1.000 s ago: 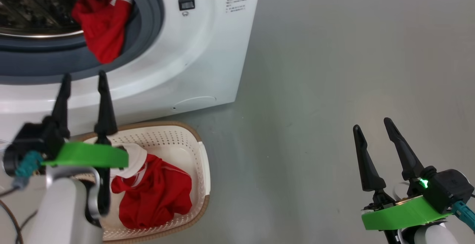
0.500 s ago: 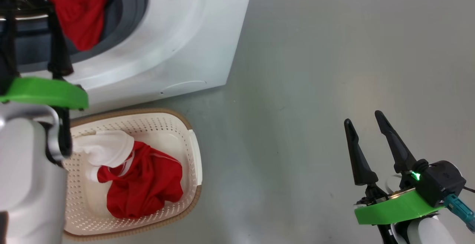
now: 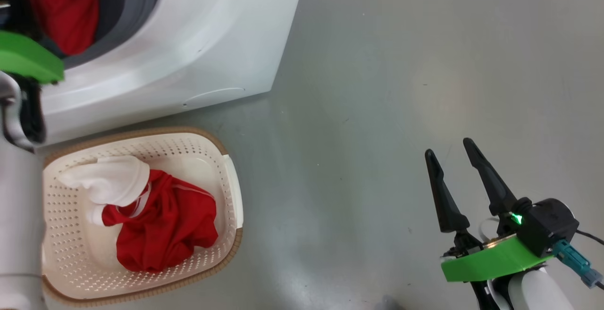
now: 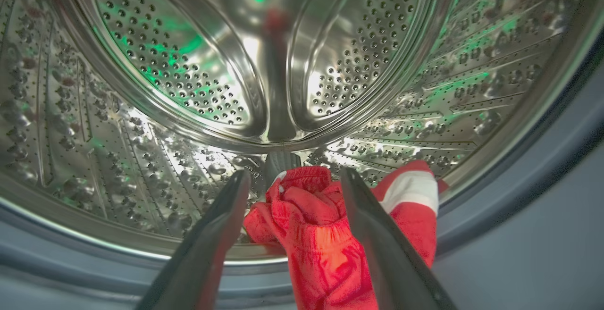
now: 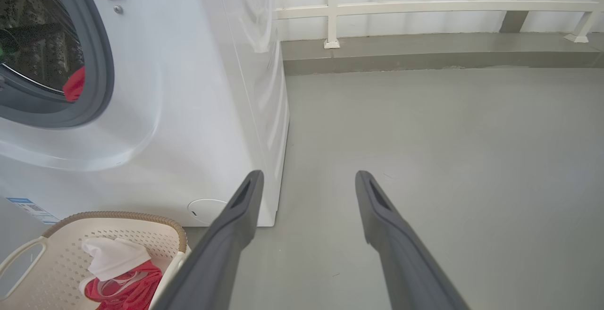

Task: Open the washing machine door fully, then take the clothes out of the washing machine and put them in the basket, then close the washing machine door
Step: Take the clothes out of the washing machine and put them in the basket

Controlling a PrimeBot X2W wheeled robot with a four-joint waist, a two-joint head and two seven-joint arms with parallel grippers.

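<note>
The white washing machine [image 3: 188, 41] stands with its mouth uncovered; the washing machine door is out of view. In the left wrist view my left gripper [image 4: 295, 175] is open at the drum mouth, its fingers on either side of a red garment with a white band [image 4: 316, 234] that hangs over the grey seal. That garment also shows as a red patch in the opening [image 3: 61, 12] [image 5: 75, 83]. The cream basket [image 3: 231, 192] sits on the floor before the machine and holds red clothes [image 3: 160, 225] with a white sleeve [image 3: 113, 178]. My right gripper [image 3: 448, 147] [image 5: 309, 175] hangs open and empty over the floor.
My pale left forearm [image 3: 19, 215] covers the basket's left edge. Grey floor [image 3: 401, 64] spreads to the right of the machine. A white railing [image 5: 424, 5] on a low kerb runs along the back. The perforated steel drum [image 4: 165, 64] lies behind the garment.
The head camera has shifted, sliding the scene left and up. My left gripper has gone from above the basket into the machine's mouth, still open. The right gripper has sunk a little.
</note>
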